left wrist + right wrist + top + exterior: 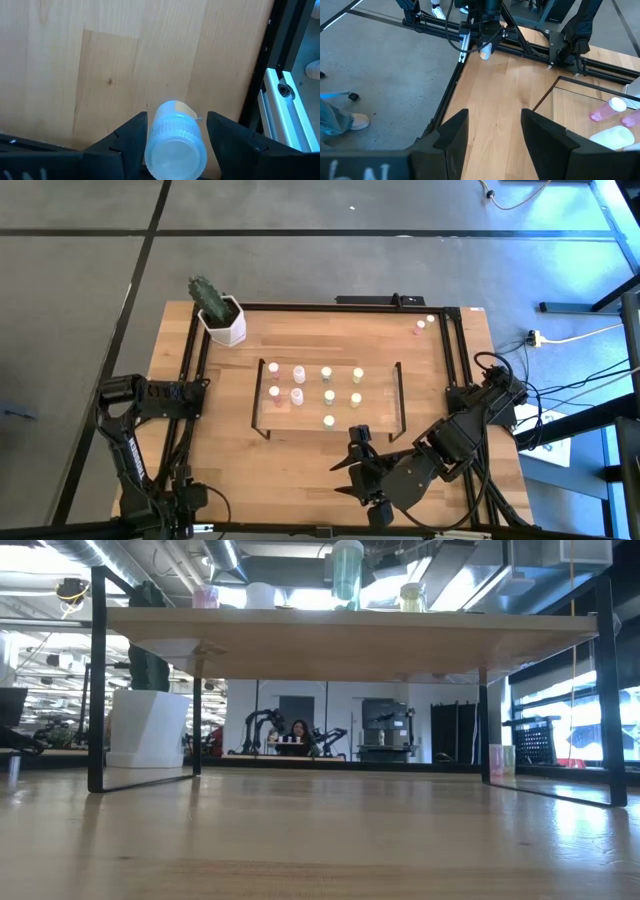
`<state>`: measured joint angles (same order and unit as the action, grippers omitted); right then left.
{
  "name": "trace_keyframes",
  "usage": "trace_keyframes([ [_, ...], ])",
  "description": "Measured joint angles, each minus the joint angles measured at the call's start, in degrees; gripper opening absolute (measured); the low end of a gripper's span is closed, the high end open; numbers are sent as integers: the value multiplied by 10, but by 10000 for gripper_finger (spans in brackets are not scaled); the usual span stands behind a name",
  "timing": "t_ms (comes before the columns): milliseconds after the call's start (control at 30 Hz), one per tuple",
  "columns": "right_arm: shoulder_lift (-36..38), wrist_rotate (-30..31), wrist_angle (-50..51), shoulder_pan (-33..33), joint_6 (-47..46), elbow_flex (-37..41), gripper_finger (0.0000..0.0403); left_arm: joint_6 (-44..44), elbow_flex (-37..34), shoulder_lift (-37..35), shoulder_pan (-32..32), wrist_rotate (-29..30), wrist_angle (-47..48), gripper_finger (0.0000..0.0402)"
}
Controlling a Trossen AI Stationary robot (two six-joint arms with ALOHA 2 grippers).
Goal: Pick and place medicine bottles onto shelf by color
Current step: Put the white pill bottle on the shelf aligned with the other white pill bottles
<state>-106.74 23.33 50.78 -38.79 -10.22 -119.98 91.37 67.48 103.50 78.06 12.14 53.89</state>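
A pale bottle (175,140) stands between the jaws of the left gripper (176,145), which are closing on its sides, at about seven o'clock near the table (300,455) edge. On the shelf (380,412) at the centre, pink, white and yellow bottles are ranged in columns. The right gripper (490,135) is parked at five o'clock, jaws apart and empty. The pale bottle's colour is hard to judge, perhaps white; it could be set in the wrong column, or neighbours toppled.

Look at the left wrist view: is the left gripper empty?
No. A pale bottle with a ribbed cap stands between the left gripper's two dark fingers, above the wooden table.
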Motion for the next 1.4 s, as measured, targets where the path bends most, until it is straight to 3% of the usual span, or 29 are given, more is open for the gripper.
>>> trace_keyframes([
  [467,0,0,0,0,0,0,183,0,0,0,0,1,1,140],
  [767,0,0,0,0,0,0,183,-5,9,1,-11,-7,2,135],
  [1133,0,0,0,0,0,0,183,-86,124,1,-79,5,58,134],
  [1400,8,-12,12,-9,-10,0,183,-225,232,0,-177,22,111,133],
])
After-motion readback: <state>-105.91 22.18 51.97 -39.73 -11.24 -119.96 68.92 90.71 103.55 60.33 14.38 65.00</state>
